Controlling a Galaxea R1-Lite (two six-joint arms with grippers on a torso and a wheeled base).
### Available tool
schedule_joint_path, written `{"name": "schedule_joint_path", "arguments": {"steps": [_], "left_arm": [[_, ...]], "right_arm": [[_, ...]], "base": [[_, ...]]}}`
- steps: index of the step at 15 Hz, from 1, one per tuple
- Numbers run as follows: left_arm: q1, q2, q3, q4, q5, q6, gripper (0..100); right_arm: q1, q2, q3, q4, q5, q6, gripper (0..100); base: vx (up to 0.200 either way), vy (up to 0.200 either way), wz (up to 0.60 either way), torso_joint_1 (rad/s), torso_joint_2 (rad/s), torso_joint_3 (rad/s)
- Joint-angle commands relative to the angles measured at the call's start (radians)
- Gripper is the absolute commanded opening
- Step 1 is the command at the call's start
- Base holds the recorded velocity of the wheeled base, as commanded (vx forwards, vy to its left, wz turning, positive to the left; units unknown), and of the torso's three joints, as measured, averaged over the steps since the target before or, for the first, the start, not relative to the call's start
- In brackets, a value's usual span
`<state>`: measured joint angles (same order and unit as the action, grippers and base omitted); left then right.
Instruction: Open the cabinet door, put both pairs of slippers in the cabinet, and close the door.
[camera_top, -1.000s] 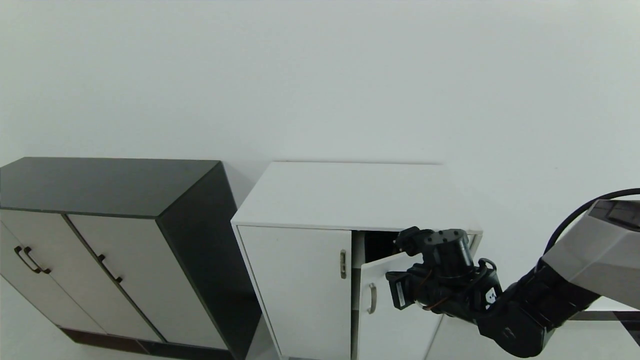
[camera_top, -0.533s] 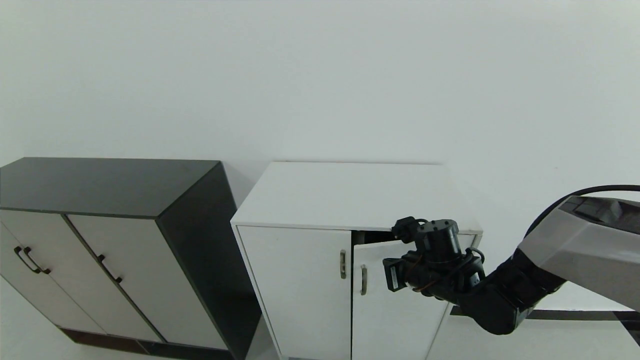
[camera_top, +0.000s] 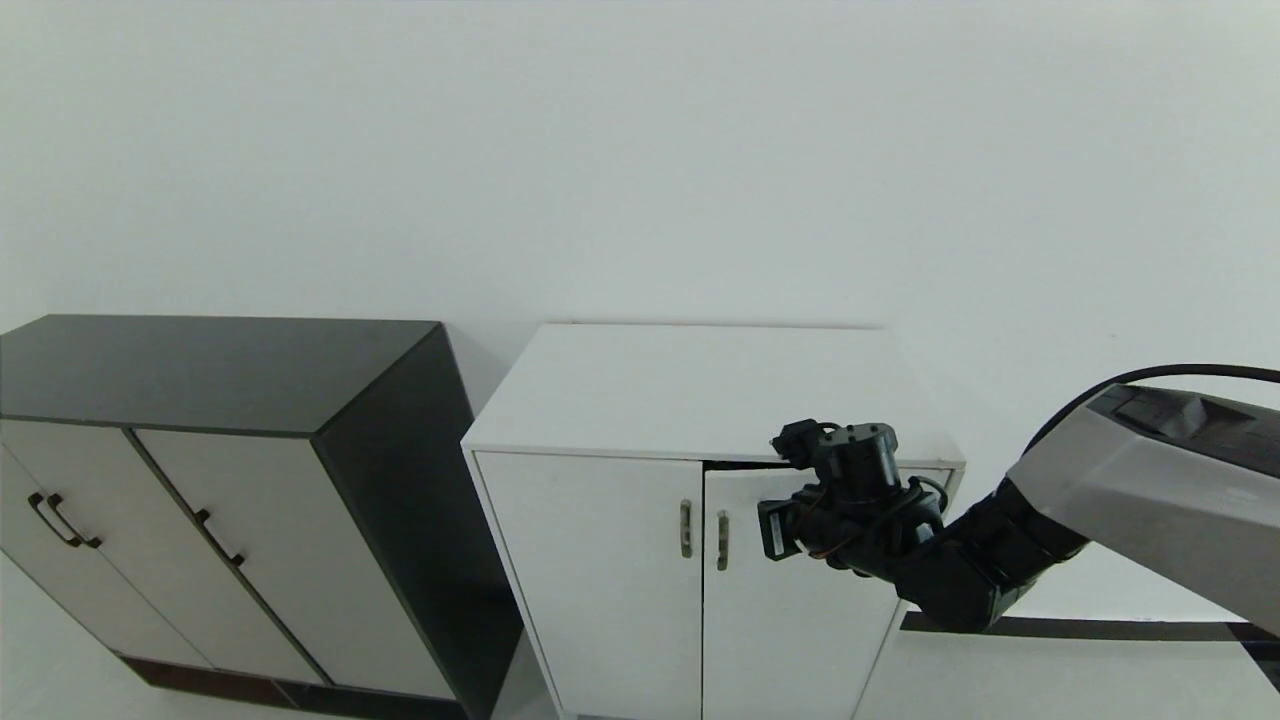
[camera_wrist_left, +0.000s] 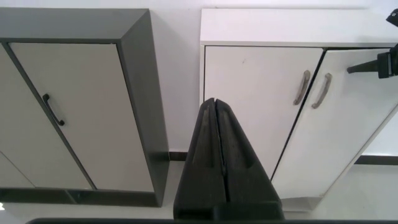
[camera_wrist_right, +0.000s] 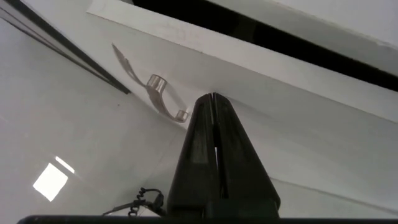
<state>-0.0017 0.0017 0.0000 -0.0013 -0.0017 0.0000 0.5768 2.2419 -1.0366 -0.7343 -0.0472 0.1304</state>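
Observation:
The white cabinet (camera_top: 700, 390) stands in the middle, with its right door (camera_top: 790, 620) almost flush and a thin dark gap along the door's top edge. My right gripper (camera_top: 795, 440) is shut and rests against the upper part of that door, close to the gap. In the right wrist view the shut right gripper (camera_wrist_right: 213, 98) touches the door panel just beside the metal handle (camera_wrist_right: 152, 87). My left gripper (camera_wrist_left: 216, 102) is shut on nothing and hangs well in front of the white cabinet (camera_wrist_left: 298, 28), apart from it.
A dark cabinet (camera_top: 220, 370) with pale doors stands to the left of the white one, with a narrow space between them. A wall runs behind both. A black strip (camera_top: 1100, 630) lies on the floor to the right.
The right door swung from ajar to almost shut. My right gripper moved with it, forward and to the left, staying against its upper part.

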Motion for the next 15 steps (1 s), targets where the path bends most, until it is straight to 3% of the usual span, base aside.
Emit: {"name": "schedule_joint_path", "arguments": {"steps": [1, 11, 14, 15], "left_arm": [[0.000, 0.000, 0.000, 0.000, 0.000, 0.000, 0], [0.000, 0.001, 0.000, 0.000, 0.000, 0.000, 0], [0.000, 0.001, 0.000, 0.000, 0.000, 0.000, 0], [0.000, 0.000, 0.000, 0.001, 0.000, 0.000, 0]], "right_arm": [[-0.005, 0.022, -0.017, -0.001, 0.000, 0.000, 0], [-0.026, 0.033, -0.036, -0.002, -0.002, -0.018, 0], [-0.023, 0.004, 0.004, -0.005, -0.003, -0.018, 0], [-0.015, -0.053, 0.079, -0.019, -0.005, -0.018, 0]], "base": [[0.000, 0.000, 0.00, 0.000, 0.00, 0.000], [0.000, 0.000, 0.00, 0.000, 0.00, 0.000], [0.000, 0.000, 0.00, 0.000, 0.00, 0.000], [0.000, 0.000, 0.00, 0.000, 0.00, 0.000]]}}
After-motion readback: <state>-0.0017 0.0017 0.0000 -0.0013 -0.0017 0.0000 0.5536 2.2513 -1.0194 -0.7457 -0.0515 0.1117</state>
